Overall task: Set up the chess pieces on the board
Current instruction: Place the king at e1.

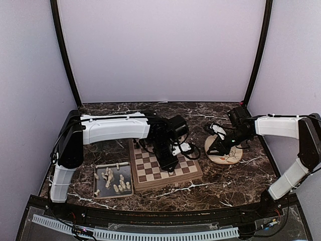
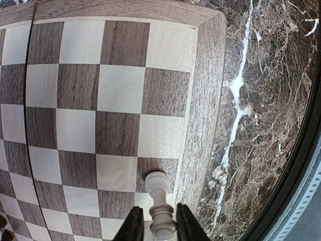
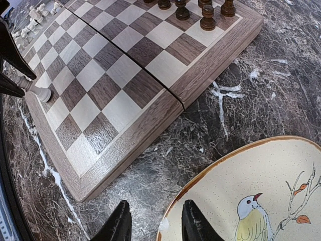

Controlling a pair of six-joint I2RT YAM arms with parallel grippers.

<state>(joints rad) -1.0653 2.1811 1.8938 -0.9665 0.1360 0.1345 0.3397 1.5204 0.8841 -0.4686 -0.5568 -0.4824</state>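
The board (image 1: 186, 169) lies at mid-table. A cream-white chess piece (image 2: 159, 196) stands on a dark square in the board's (image 2: 80, 85) outermost file, next to the border. My left gripper (image 2: 156, 227) straddles its top, slightly open, with a thin gap on the left side. This piece (image 3: 33, 89) also shows at the left of the right wrist view. Several dark pieces (image 3: 207, 17) stand along the board's far row. More white pieces (image 1: 113, 179) lie in the grey tray (image 1: 98, 194). My right gripper (image 3: 156, 225) is open and empty over the plate's rim.
A round cream plate with a painted bird (image 3: 261, 191) sits right of the board on the dark marble tabletop (image 2: 261, 100). The tray is left of the board. A black rail (image 1: 160, 218) runs along the near edge, and cables lie beside it.
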